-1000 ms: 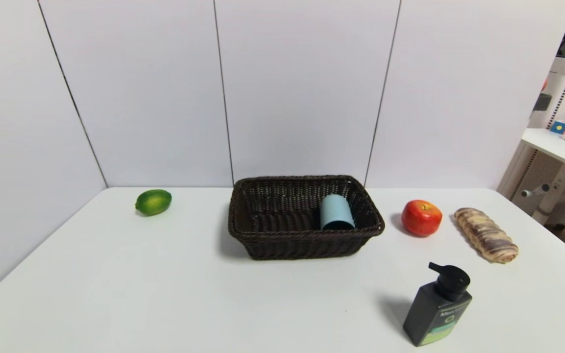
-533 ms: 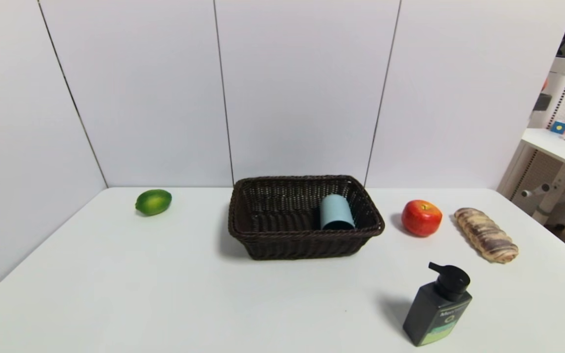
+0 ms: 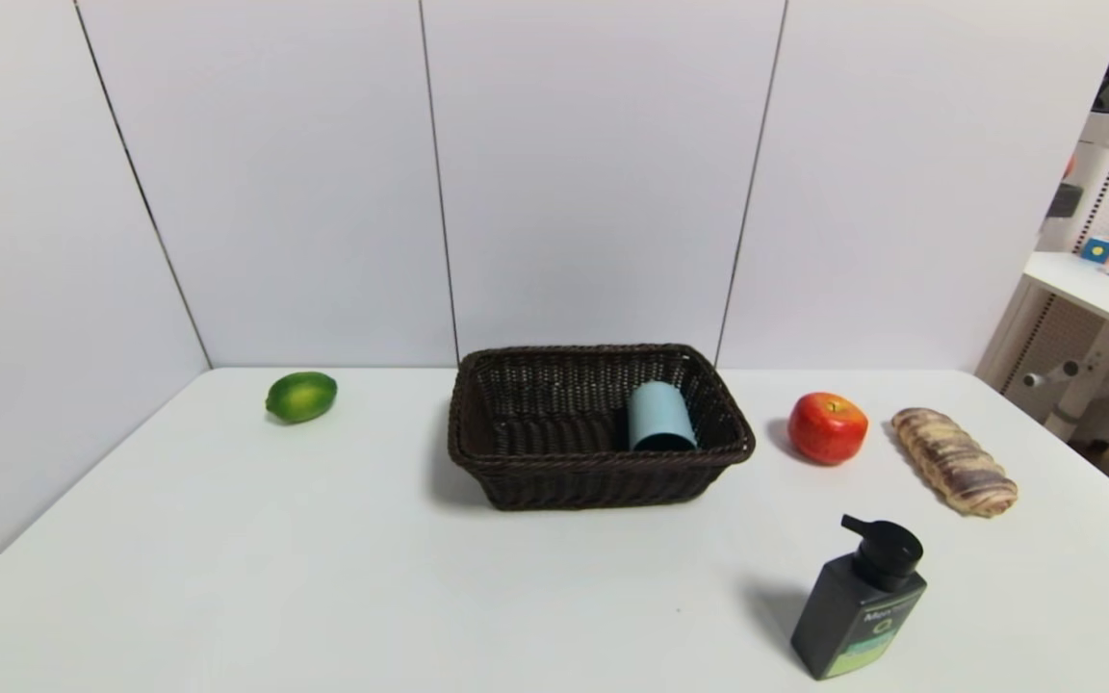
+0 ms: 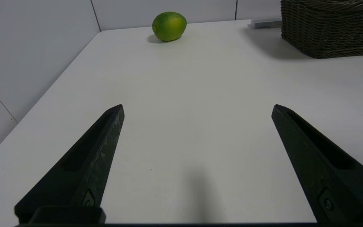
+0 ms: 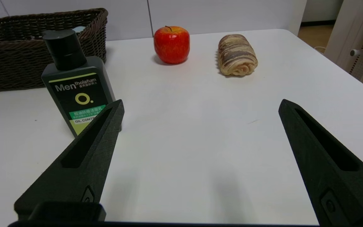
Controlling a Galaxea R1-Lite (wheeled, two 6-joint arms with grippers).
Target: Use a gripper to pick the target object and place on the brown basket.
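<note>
The pale blue-grey cup lies inside the dark brown wicker basket, against its right side, at the middle back of the white table. A sliver of the cup shows over the basket's rim in the right wrist view. Neither arm shows in the head view. My left gripper is open and empty low over the table's left front, with the basket's corner far ahead. My right gripper is open and empty over the table's right front.
A green lime lies at the back left and shows in the left wrist view. A red apple, a bread roll and a black pump bottle are to the basket's right. The bottle stands just beyond my right gripper.
</note>
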